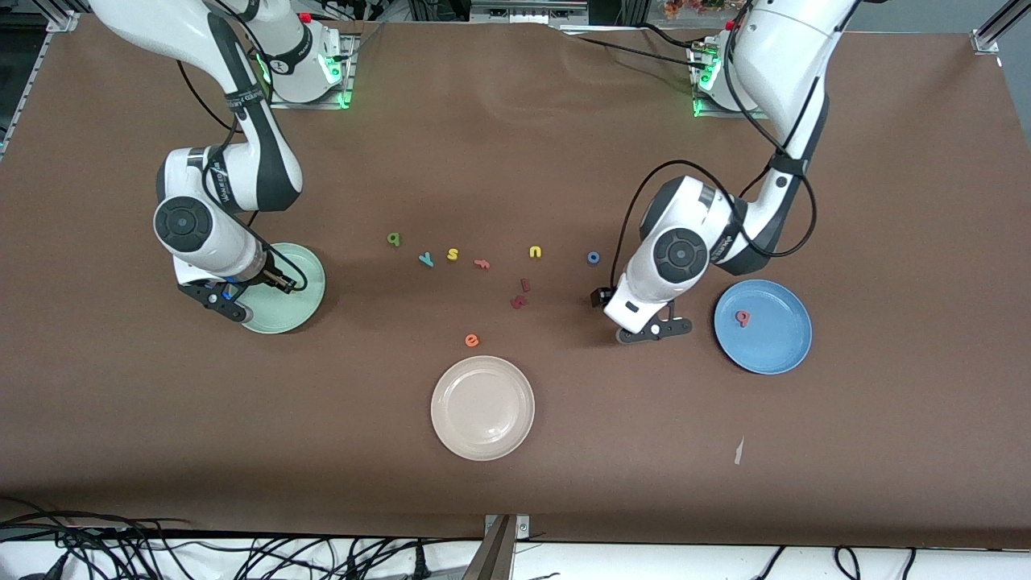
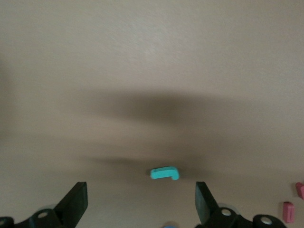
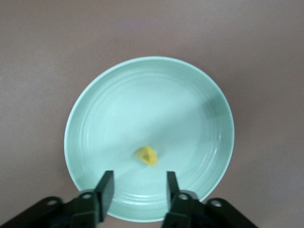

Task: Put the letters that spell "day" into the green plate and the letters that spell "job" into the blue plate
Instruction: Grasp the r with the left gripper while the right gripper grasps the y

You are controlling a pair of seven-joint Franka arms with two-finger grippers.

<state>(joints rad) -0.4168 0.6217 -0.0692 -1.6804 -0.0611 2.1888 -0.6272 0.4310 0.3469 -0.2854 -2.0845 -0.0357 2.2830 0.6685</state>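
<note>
**Over the green plate, a letter has been let go**

Above the green plate [image 3: 95,118], the right gripper [image 3: 137,190] is parting, the yellow "d" [image 3: 147,156] lying in the plate. The left gripper [image 2: 141,202] is hanging wide open over the teal "j" [image 2: 165,174], whose long axis is lying across the jaws; it should turn before closing.

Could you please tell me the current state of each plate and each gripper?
Round mint-green plate: holds a yellow foam letter.
Round blue plate: holds a pinkish-red foam letter.
Round beige plate: empty.
Left gripper: open, above a teal foam letter.
Right gripper: open, over the green plate.
</note>
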